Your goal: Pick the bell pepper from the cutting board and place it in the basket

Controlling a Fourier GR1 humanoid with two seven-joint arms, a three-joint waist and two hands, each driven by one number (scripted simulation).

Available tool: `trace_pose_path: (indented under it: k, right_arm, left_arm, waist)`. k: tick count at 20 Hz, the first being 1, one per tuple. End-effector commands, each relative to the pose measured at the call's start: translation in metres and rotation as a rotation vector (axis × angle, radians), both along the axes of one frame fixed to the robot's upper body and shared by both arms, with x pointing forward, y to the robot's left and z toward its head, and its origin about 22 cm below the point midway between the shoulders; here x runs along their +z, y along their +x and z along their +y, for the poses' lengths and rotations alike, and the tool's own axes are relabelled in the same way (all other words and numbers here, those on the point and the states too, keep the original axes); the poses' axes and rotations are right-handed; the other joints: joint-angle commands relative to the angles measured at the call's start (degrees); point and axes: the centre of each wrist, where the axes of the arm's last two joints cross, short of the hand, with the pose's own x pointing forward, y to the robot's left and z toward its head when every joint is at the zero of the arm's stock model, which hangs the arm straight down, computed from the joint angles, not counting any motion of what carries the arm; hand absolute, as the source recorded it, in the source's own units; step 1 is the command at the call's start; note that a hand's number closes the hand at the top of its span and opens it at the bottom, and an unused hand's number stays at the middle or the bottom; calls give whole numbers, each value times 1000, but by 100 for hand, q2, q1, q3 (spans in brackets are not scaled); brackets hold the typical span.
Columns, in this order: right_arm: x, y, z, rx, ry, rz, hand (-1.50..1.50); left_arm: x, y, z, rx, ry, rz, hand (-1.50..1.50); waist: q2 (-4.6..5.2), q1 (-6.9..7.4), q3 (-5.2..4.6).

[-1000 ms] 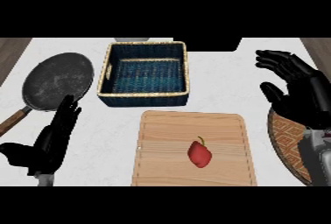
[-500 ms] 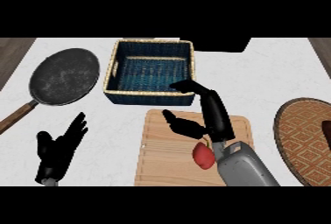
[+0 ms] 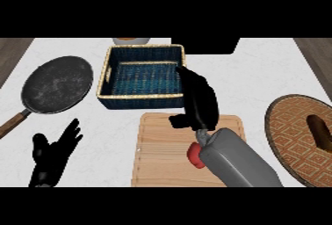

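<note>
Two hands show: right hand (image 3: 200,102) extends open-fingered over the cutting board (image 3: 162,149), holding nothing; bell pepper (image 3: 194,154) peeks at six o'clock; left hand (image 3: 55,151) rests open.

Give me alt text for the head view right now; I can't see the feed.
The right hand hangs open over the cutting board, fingers stretched toward the blue basket behind it, while the red bell pepper lies on the board, mostly hidden beneath the forearm. A frying pan sits at left, a woven mat at right, and the left hand rests open at lower left.
</note>
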Motion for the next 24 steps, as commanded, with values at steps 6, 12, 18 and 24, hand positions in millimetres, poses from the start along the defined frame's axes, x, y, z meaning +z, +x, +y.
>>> trace_pose_path:
  k: [6,12,18,24]
  right_arm:
    - [101,-12,69,-129,-401,124,-150]
    - [116,-9,66,-110,-493,388,-150]
    - [124,-4,66,-121,-555,475,-150]
    - [144,-11,65,-93,-528,494,-150]
  left_arm:
    - [-20,-18,-3,40,-9,134,0]
    - [-19,-20,6,51,-6,128,0]
    - [-19,-26,11,67,6,122,0]
    - [-17,-26,7,49,0,121,0]
  waist:
    - [-24,-139,-29]
    - [-2,-193,-24]
    - [-5,-188,-22]
    - [6,-197,-9]
